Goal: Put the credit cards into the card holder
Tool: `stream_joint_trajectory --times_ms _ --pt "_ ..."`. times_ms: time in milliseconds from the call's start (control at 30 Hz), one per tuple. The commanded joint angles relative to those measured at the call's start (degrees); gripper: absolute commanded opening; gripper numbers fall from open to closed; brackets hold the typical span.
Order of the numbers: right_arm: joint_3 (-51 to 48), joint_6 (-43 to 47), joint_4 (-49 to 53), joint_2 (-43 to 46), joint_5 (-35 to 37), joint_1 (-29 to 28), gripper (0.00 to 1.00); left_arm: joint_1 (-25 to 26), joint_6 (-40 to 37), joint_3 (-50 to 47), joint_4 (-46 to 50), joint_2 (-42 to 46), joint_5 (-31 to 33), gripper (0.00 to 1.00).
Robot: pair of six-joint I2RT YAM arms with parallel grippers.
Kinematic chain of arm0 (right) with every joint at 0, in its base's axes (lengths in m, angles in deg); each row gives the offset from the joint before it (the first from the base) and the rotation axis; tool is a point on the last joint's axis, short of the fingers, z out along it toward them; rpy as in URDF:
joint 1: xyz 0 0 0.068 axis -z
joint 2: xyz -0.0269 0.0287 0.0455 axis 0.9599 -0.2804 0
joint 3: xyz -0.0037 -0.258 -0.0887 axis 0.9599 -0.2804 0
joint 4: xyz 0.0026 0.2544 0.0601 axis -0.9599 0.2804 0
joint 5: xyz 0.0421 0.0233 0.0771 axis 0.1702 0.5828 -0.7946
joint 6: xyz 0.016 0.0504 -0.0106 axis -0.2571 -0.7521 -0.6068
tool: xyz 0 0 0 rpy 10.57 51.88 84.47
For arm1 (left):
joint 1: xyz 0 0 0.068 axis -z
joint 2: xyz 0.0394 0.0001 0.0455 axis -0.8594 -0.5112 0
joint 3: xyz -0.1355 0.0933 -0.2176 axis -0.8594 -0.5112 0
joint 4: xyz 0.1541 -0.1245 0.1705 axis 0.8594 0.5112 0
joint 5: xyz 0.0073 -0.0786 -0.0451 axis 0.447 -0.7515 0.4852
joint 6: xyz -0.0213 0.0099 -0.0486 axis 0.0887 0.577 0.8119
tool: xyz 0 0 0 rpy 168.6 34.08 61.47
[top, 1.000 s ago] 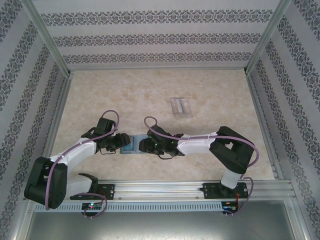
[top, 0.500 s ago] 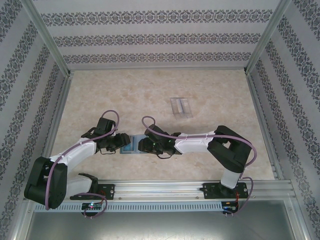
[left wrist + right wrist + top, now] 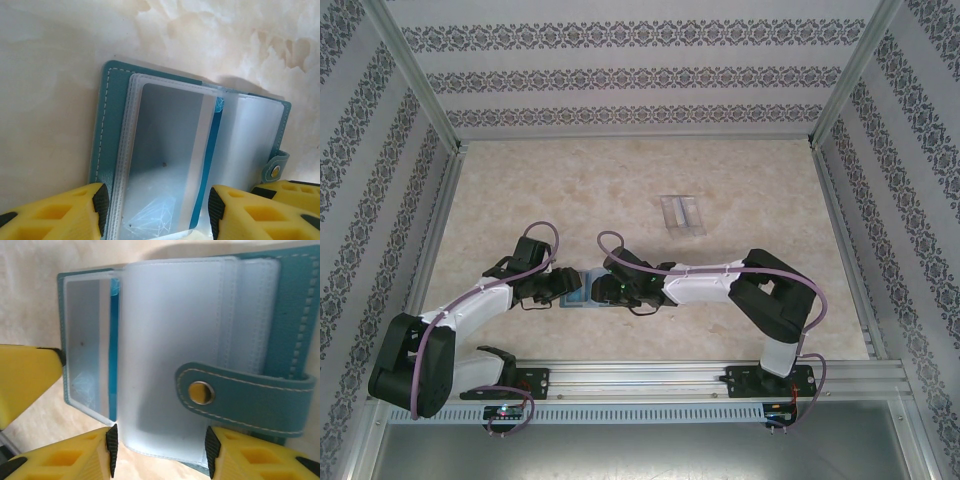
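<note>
credit card (image 3: 165,160) looks nearly sleeved in card holder (image 3: 106,130); left gripper (image 3: 155,214) at 9 o'clock, right gripper (image 3: 159,455) at 3, both agape; i'd nudge it home.

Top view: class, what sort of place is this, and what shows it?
Probably a robot test booth: two arms bolted to a metal rail, wallpapered panels in a metal frame, and a marbled tabletop.

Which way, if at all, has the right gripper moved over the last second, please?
Yes. The right gripper has shifted left, farther over the card holder and away from the clear stand, which has stayed put.
</note>
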Motion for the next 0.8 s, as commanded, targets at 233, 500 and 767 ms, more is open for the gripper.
stream_joint_trajectory --times_ms 233,500,767 --pt "-0.85 0.16 -10.24 -1.19 -4.70 0.53 0.51 -0.47 0.03 -0.87 -1.89 0.63 -1.04 0.58" --pt "-1.73 0.04 -2.94 2.71 -0.27 0.80 0.54 -0.53 -0.12 -1.12 -1.78 0.70 -0.73 0.57" --pt "-1.50 -0.76 2.99 3.33 2.03 0.43 0.59 -0.50 -0.30 -0.60 -1.89 0.00 -0.79 0.57"
